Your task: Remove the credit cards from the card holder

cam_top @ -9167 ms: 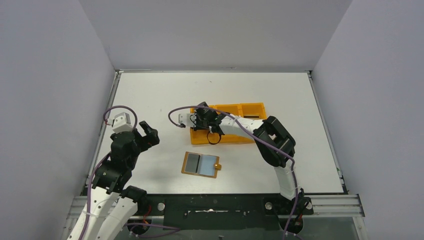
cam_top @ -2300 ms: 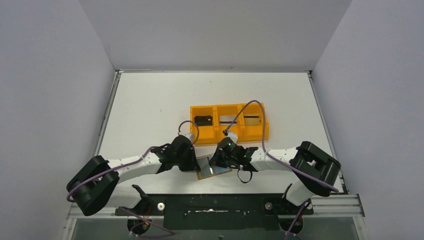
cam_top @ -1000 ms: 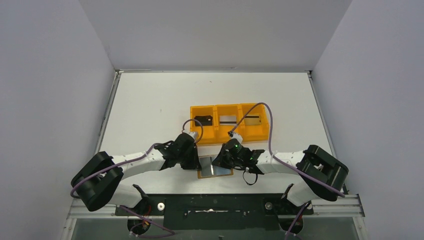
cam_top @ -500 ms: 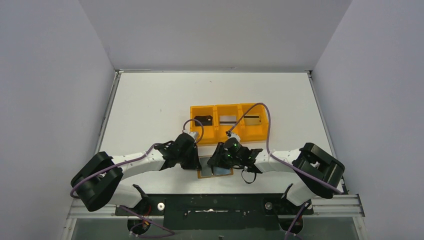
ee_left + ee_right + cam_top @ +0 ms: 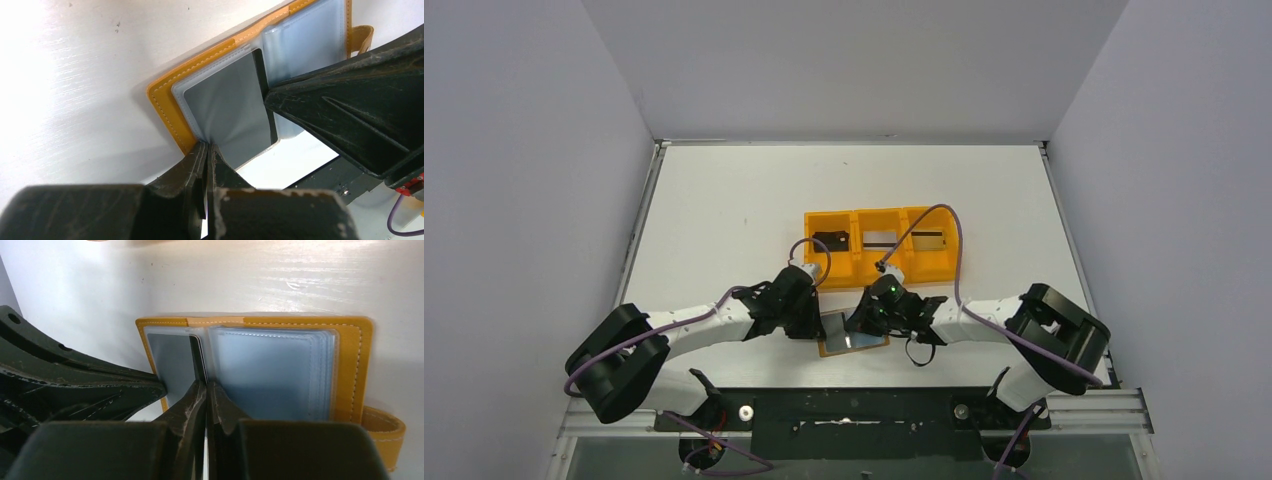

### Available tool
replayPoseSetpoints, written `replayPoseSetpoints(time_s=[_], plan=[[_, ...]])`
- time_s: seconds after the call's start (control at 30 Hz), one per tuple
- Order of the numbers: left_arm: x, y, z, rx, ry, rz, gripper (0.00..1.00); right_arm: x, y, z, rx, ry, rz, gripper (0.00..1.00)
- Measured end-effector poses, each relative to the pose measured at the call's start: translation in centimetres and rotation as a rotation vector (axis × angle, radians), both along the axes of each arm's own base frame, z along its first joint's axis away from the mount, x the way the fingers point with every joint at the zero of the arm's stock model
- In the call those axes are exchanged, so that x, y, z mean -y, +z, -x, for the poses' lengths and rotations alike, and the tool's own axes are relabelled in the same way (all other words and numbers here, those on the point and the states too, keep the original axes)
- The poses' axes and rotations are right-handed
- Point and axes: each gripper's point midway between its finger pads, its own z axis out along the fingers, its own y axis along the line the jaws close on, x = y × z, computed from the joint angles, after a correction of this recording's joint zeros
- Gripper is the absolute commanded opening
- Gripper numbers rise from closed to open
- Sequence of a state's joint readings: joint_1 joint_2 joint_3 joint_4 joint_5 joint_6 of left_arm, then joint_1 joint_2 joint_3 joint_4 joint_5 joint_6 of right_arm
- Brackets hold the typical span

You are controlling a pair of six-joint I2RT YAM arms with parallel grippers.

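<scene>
The holder (image 5: 852, 338) lies open and flat on the table (image 5: 724, 200), right under both hands.

The left gripper (image 5: 206, 148) is shut tight. Its tips sit at the near edge of the holder's left half, where the clear sleeve (image 5: 181, 100) ends. It looks like it pins or nips that edge, but I cannot tell for sure.

The right gripper (image 5: 206, 387) is shut tight too. Its tips touch the middle fold, right at the edge of a dark card (image 5: 227, 114) that sits in that left sleeve. I cannot tell if it has the card between its fingers or only pokes at it.

I think the card is thin, light and stiff. It looks smooth, so it could slip out of a weak pinch. The sleeve looks soft and floppy and hugs the card. The holder looks light too, so it may slide or lift along if nothing holds it down.

The best spot to grab looks like the card's bare long edge by the fold, just ahead of the right tips. The fingers would need to open a tiny bit first, then pull away from the left gripper.

The tab (image 5: 385, 432) sticks out to the right of the right gripper. The tray (image 5: 934, 272) sits past both grippers, apart from the holder.
</scene>
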State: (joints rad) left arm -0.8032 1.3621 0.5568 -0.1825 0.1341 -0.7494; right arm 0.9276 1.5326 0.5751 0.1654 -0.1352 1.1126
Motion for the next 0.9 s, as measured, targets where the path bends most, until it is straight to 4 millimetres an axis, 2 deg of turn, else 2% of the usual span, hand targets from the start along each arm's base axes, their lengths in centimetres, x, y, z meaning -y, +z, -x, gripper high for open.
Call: replayPoseSetpoints(time_s=[0.5, 0.67, 0.9], plan=[[-0.3, 0.0, -0.2, 0.010, 0.011, -0.014, 0.02, 0.8, 1.2, 0.5, 0.015, -0.019, -0.048, 0.00], [-0.3, 0.0, -0.2, 0.010, 0.010, -0.016, 0.03, 1.0, 1.1, 0.5, 0.009, -0.027, -0.049, 0.23], [-0.3, 0.0, -0.2, 0.012, 0.008, -0.015, 0.03, 0.5, 0.7, 0.7, -0.017, -0.003, -0.051, 0.38]])
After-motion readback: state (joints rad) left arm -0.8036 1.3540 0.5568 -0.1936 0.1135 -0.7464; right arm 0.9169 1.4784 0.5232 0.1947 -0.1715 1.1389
